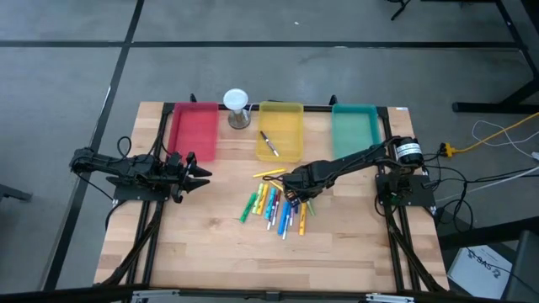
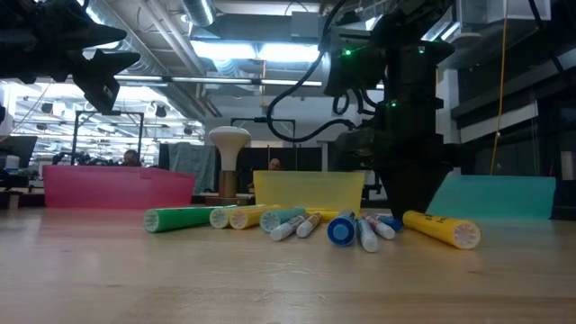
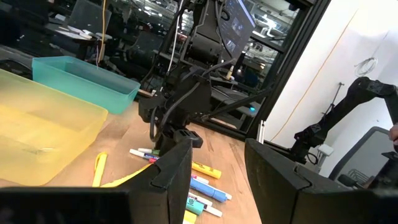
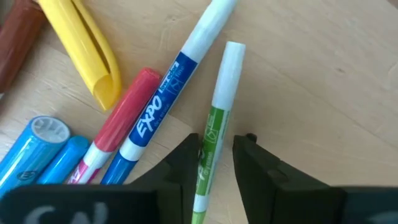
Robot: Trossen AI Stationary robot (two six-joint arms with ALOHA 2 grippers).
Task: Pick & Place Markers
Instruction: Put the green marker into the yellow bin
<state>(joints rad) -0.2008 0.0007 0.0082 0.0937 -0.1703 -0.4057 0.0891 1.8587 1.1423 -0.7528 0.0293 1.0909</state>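
Several markers [image 1: 274,206] lie in a loose pile on the wooden table [image 1: 210,252], and one more lies in the yellow tray [image 1: 290,114]. My right gripper [image 1: 292,190] points down into the pile. It is open, and its fingers stand close on either side of a green-and-white marker [image 4: 219,106] that lies flat on the wood. Beside that one lie a blue-and-white marker [image 4: 168,93], a red one [image 4: 127,109] and a yellow one [image 4: 87,43]. My left gripper [image 3: 217,180] waits open above the table's left side, holding nothing. My right gripper comes at the green-and-white marker's green barrel [image 4: 210,140] from above, with one finger [image 4: 186,163] on each long side. The gap left is narrow. Whether the fingers touch the marker, I cannot tell.
A red tray [image 1: 194,130], the yellow tray and a teal tray [image 1: 355,126] stand along the far edge. A white-topped hourglass-like object [image 1: 237,108] stands between the red and yellow ones. Bare wood lies toward the near edge.
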